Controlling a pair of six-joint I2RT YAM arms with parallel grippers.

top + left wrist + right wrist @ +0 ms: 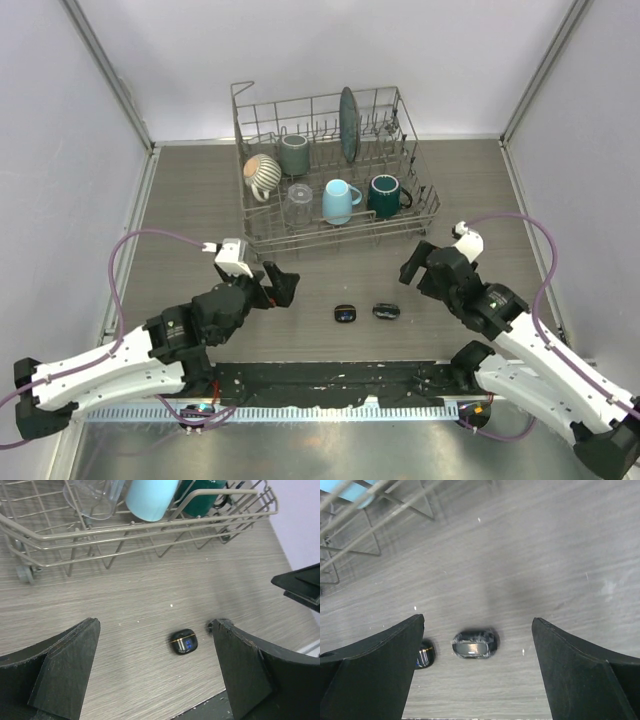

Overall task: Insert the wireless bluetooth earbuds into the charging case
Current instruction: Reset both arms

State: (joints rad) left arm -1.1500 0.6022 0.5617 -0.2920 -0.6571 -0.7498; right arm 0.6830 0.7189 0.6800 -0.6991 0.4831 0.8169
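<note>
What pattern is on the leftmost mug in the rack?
Mug: tan-and-white stripes; top view.

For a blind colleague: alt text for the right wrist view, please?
A black oval case lies on the wood-grain table between the fingers of the open right gripper. A second black item peeks from behind one finger; a wire rack crosses the corner.

Overhead from behind, looking down; wrist cams close, share blue-lit case.
</note>
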